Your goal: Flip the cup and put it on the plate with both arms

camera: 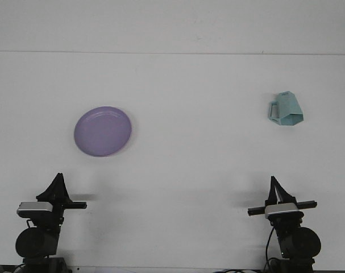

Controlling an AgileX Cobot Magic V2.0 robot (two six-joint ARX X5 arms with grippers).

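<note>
A light teal cup (287, 110) lies tipped on the white table at the far right, with its handle pointing left and one end facing the front right. A purple plate (103, 131) rests flat at the middle left with nothing on it. At the near edge on the left, my left gripper (59, 177) is shut and holds nothing, well in front of the plate. My right gripper (273, 181) is likewise shut and holds nothing at the near right, well short of the cup.
The white table (189, 153) runs back to a pale wall (172, 25). Besides the plate and the cup, only the two arm bases stand on it, at the bottom corners.
</note>
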